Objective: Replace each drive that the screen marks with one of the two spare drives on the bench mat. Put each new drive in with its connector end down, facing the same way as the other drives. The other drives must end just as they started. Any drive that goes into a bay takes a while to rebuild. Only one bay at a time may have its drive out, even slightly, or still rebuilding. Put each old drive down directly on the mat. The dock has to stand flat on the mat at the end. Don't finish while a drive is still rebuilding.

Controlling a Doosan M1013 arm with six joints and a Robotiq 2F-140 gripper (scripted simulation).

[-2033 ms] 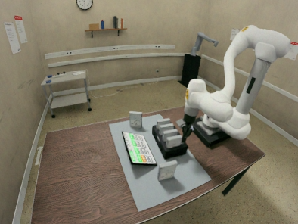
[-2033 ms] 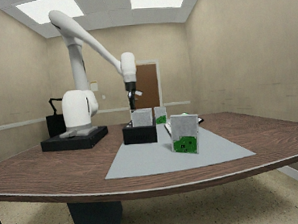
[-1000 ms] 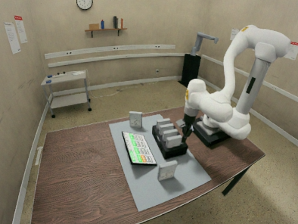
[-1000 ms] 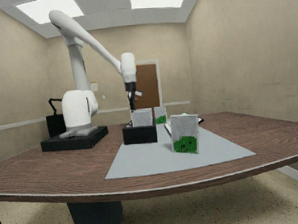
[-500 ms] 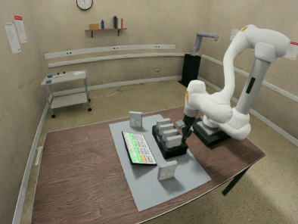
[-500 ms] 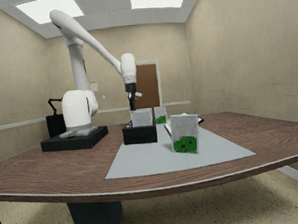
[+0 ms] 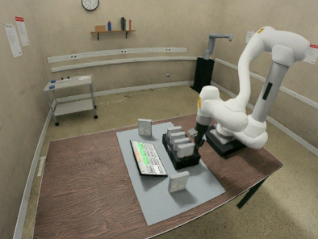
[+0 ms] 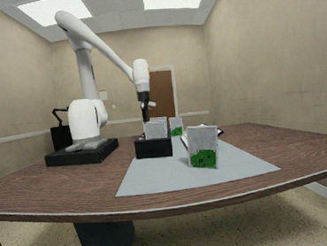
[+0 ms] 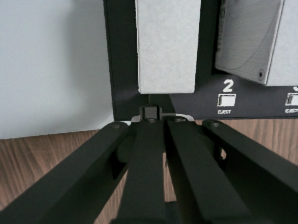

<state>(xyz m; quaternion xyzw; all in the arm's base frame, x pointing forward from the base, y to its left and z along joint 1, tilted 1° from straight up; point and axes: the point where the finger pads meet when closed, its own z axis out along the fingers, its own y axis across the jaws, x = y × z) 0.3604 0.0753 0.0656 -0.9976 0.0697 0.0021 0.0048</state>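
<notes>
The black dock stands on the mat with several grey drives upright in it. My gripper is shut and empty. Its tips are over the dock's front edge beside the end drive, hiding that bay's label and button. The drive in bay 2 is to its right in the wrist view. One loose drive stands near the mat's front, another at the back.
The tilted screen lies on the mat beside the dock, with green and orange tiles; its text is too small to read. The eject button of bay 2 shows in the wrist view. The arm's black base is beyond the dock.
</notes>
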